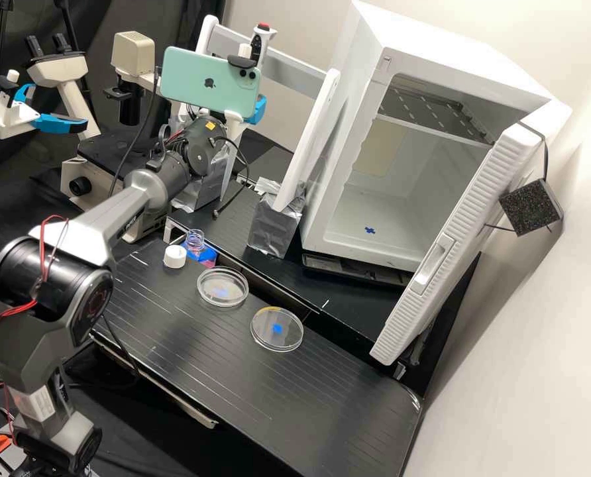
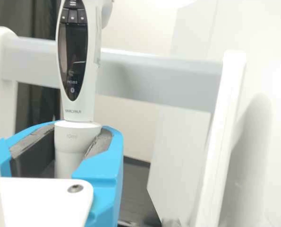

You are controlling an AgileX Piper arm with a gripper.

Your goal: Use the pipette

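Note:
In the high view the gripper is at the white pipette rack, partly hidden behind the green phone on the wrist. The red-topped pipette rises upright above that phone. The wrist view has the gripper shut on the barrel of the white pipette, a dark pad on either side; its black display is in sight and its lower end is hidden. The rack's grey crossbar passes behind it. A small open bottle with pinkish contents stands on the bench beside its white cap.
Two round dishes, a nearer-to-bottle dish and one with a blue mark, lie on the black bench. A foil-wrapped rack foot stands beside the open white incubator. A microscope is at the left.

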